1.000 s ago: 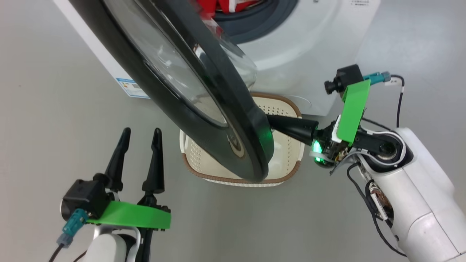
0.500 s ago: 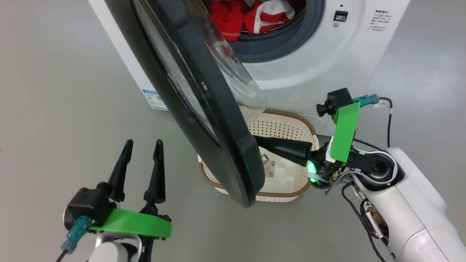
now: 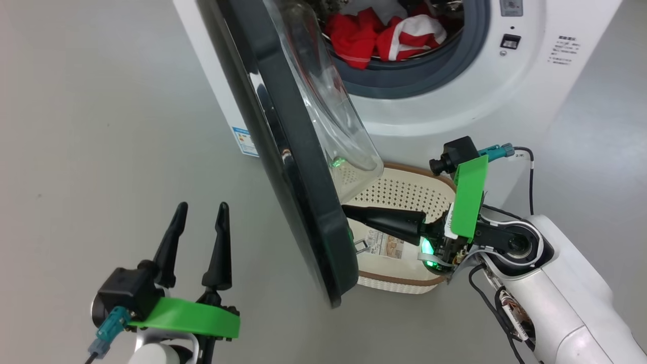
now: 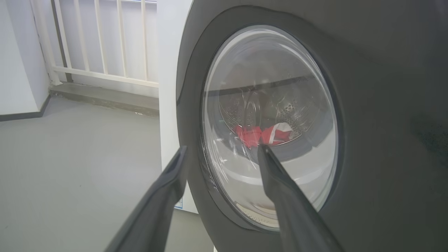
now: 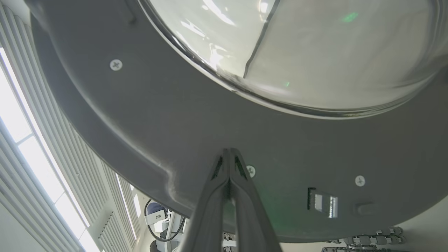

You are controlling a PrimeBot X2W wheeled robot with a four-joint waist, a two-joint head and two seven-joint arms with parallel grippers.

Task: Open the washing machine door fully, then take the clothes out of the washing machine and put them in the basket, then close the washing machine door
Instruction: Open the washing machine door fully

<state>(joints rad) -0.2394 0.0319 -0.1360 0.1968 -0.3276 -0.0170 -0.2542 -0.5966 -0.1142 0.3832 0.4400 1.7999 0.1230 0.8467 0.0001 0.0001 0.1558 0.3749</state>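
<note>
Pressing the tip of its tightly closed, empty jaws against the grey inner face of the washing machine door [image 3: 308, 212], close to the bulging glass bowl [image 3: 328, 116], the right gripper [image 3: 348, 209] is on the first step: swinging the door fully open. The door stands roughly half open, its lower edge above the basket [image 3: 404, 170], which sits on the floor against the white washing machine [image 3: 505, 106]. The red-and-white clothes [image 3: 384, 38] lie in the drum, untouched. The left gripper [image 3: 202, 207] hovers on the door's outer side, jaws spread wide and holding nothing. The push would likely go best kept on the flat rim, clear of the glass and following the door's own arc, with the left gripper drawn out of its path. A small white cable tag [image 5: 158, 217] seen past the door's edge appears to read "2米". The blue sticker [image 3: 245, 141], the basket's paper label [image 3: 386, 245] and the panel print [image 3: 563, 48] are too small to read.
</note>
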